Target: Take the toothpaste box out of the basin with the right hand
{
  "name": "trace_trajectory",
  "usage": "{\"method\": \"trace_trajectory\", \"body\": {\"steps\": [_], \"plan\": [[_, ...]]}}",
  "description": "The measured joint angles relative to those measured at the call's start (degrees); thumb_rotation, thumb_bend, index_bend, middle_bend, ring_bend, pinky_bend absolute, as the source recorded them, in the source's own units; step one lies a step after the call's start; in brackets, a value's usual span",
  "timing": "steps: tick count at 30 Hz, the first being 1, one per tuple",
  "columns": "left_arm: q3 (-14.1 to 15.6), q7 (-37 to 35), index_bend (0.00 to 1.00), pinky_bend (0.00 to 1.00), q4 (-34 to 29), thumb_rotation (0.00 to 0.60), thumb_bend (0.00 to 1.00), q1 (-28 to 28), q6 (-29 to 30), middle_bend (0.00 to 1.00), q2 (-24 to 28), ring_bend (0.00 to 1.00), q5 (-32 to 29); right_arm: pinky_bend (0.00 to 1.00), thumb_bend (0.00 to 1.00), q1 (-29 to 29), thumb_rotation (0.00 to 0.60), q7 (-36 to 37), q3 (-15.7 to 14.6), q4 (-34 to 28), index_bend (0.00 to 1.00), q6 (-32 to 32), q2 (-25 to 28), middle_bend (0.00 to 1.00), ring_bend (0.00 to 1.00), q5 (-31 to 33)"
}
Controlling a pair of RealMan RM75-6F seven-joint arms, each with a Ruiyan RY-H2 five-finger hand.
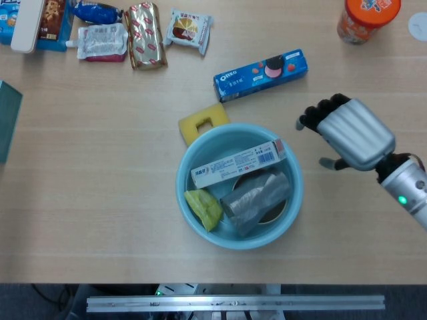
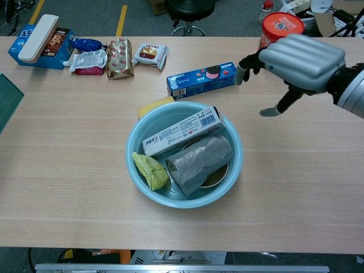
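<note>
Inside the round light-blue plastic basin, the long white toothpaste box lies across its far half, beside a crumpled yellow-green packet and a grey plastic roll. Right of the basin, the silver right hand hovers palm-down, fingers apart, holding nothing.

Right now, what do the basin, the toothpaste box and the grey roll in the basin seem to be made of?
Basin: probably plastic; even light blue, smooth, with a soft sheen on the rim.
Toothpaste box: likely printed cardboard; flat faces, sharp edges, a barcode at one end.
Grey roll: seemingly thin plastic film, perhaps bags; wrinkled and slightly glossy. I cannot be certain.
</note>
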Motion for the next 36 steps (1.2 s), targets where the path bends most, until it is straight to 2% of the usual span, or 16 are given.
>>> {"method": "trace_trajectory", "body": {"steps": [7,21,25,28,30,33,36], "plan": [[0.1,-1.1,0.42,0.25,1.0,0.6,0.43,0.3,-0.3,0.42,-0.2,0.33,-0.5,0.38,0.07,5.6,0.6,-9.0,0.4,1.5,0.37,-3.4,-6.1,0.4,0.35,9.2],[-0.2,-3.0,0.42,0.25,3.3,0.6,0.43,0.0,-1.1,0.42,-0.5,0.33,-0.8,0.38,0.07,12.2,0.6,-20.4,-1.9,2.4,0.37,-0.9,-13.7,0.4,0.35,21.8],[0.0,-3.6,0.42,0.25,3.7,0.6,0.43,0.0,-1.7,0.42,-0.5,0.33,-0.8,0.38,0.15,14.4,0.6,-22.8,-2.8,3.4,0.37,0.3,-16.0,0.41,0.35,25.2],[0.1,-4.0,0.42,0.25,3.8,0.6,0.43,0.0,-1.7,0.42,-0.5,0.33,-0.8,0.42,0.25,15.7,0.6,-23.7,-3.1,4.2,0.42,0.7,-17.2,0.45,0.38,27.2],[0.1,-4.3,0.42,0.25,4.0,0.6,0.43,0.1,-1.6,0.42,-0.5,0.33,-0.8,0.49,0.34,16.4,0.6,-24.0,-3.1,4.8,0.51,1.3,-18.0,0.51,0.46,28.0],[0.1,-4.8,0.42,0.25,4.5,0.6,0.43,0.2,-1.6,0.42,-0.5,0.33,-0.9,0.58,0.38,17.4,0.6,-24.3,-3.1,5.5,0.62,2.5,-18.8,0.6,0.57,29.0],[0.1,-5.1,0.42,0.25,4.7,0.6,0.43,0.3,-1.7,0.42,-0.5,0.33,-1.3,0.61,0.39,17.9,0.6,-24.1,-3.0,5.4,0.67,2.8,-18.5,0.63,0.62,30.1]]}}
